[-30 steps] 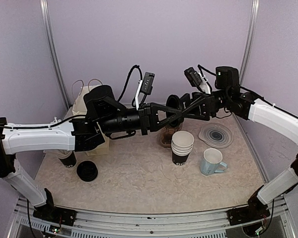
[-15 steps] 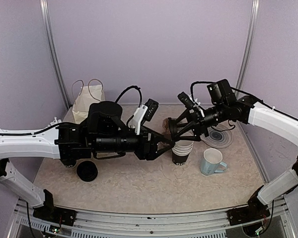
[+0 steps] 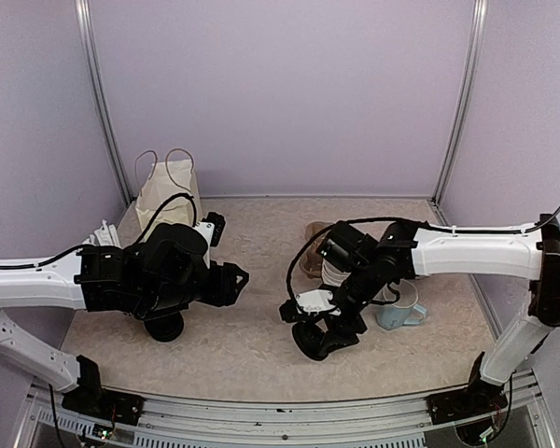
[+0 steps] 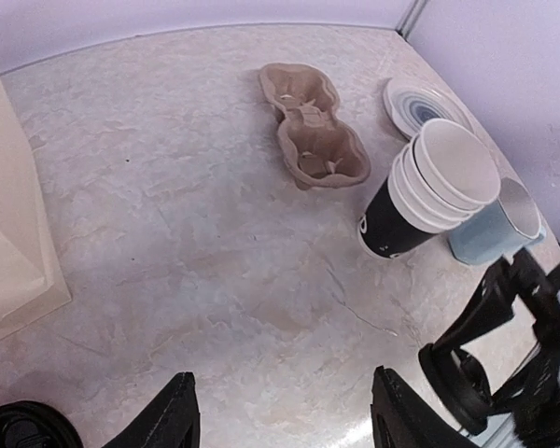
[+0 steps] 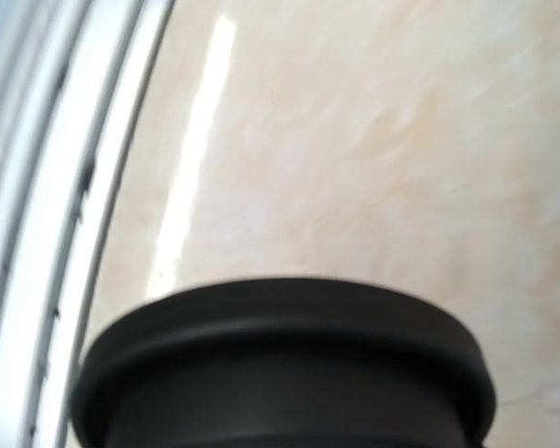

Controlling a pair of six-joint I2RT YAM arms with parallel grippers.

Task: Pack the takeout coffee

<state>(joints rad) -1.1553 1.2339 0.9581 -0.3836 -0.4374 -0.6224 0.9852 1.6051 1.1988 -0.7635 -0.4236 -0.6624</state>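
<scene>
**Laboratory robot test cell.**
Lilac panels (image 3: 280,93) and metal posts (image 3: 97,103) enclose the table (image 3: 252,350); robot arms (image 3: 467,250) mount on a rail (image 3: 261,409) at its near edge.

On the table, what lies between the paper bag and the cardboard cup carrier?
Nothing. In the left wrist view, the tabletop between the paper bag and the cardboard cup carrier is bare.

Bare table (image 3: 252,233) runs open through the middle, from far wall to near edge. Left, the bag (image 3: 163,191) and lids (image 3: 164,327) block. Right, carrier (image 4: 313,135), cups (image 4: 429,196) and mug (image 4: 495,229) crowd together under the right arm (image 3: 467,252). The right gripper (image 3: 319,338), holding a lid (image 5: 280,364), sits low near centre.
</scene>
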